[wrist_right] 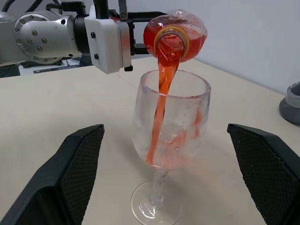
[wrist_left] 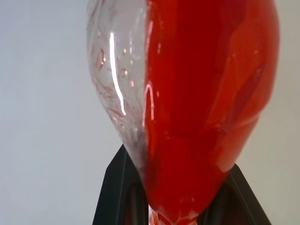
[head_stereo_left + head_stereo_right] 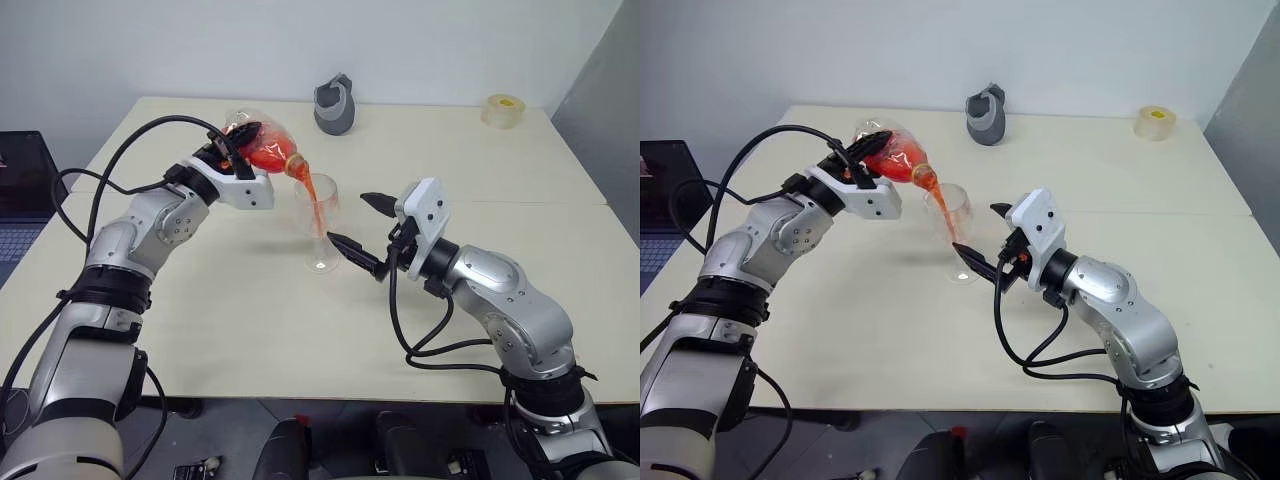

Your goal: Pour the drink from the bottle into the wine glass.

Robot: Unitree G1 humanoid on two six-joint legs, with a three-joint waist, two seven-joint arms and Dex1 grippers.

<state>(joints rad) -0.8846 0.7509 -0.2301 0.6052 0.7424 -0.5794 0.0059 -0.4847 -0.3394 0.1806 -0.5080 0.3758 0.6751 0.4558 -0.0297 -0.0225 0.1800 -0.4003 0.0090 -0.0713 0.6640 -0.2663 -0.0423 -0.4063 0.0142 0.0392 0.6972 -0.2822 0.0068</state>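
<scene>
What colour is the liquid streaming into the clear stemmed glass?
Translucent red-orange liquid, clearest in the right wrist view.

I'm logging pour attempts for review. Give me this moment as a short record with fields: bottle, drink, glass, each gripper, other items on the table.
bottle: small clear plastic bottle, tipped, mouth over the glass rim
drink: translucent red liquid streaming into the bowl; most remains in the bottle
glass: clear stemmed wine glass, upright on the beige table, a little red pooled in the bowl
left gripper: shut on the bottle
right gripper: open, fingers pointing at the glass, not touching
other items: grey jug-like object and tape roll at the far edge
</scene>
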